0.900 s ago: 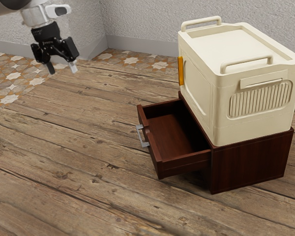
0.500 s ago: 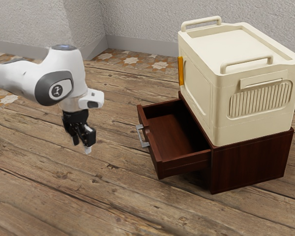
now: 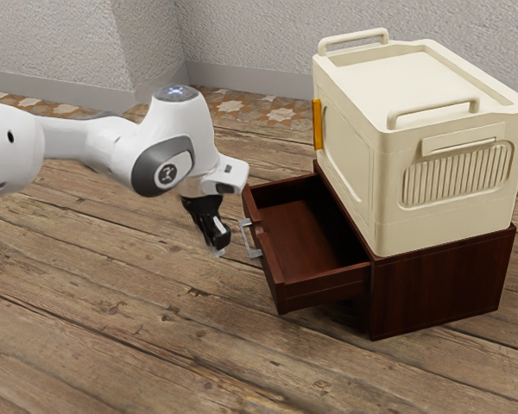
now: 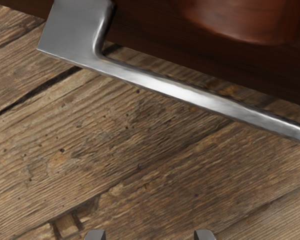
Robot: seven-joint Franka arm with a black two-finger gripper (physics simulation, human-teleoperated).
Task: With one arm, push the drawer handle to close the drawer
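Cream box (image 3: pixel 414 76), grey walls (image 3: pixel 242 34)
From here I see two rails (image 3: pixel 432 107) atop the box, an orange strip (image 3: pixel 318 125), starry tiles (image 3: pixel 229 106) beside floorboards (image 3: pixel 112 302).

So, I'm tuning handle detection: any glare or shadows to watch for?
Wrist view: a bright glare streak along the metal drawer handle, with a reddish sheen above it; exterior view: softer light, with dark shadow beneath the open drawer beside the cabinet.

and i'm looking at a silver bracket-shaped handle (image 4: pixel 190 95), smooth, shiny metal! the dark red-brown boxy drawer (image 3: pixel 324 289), satiny wood; long brown planks (image 3: pixel 155 345), rough, matt wood; the cream box-shaped case (image 3: pixel 457 216), smooth matt plastic!
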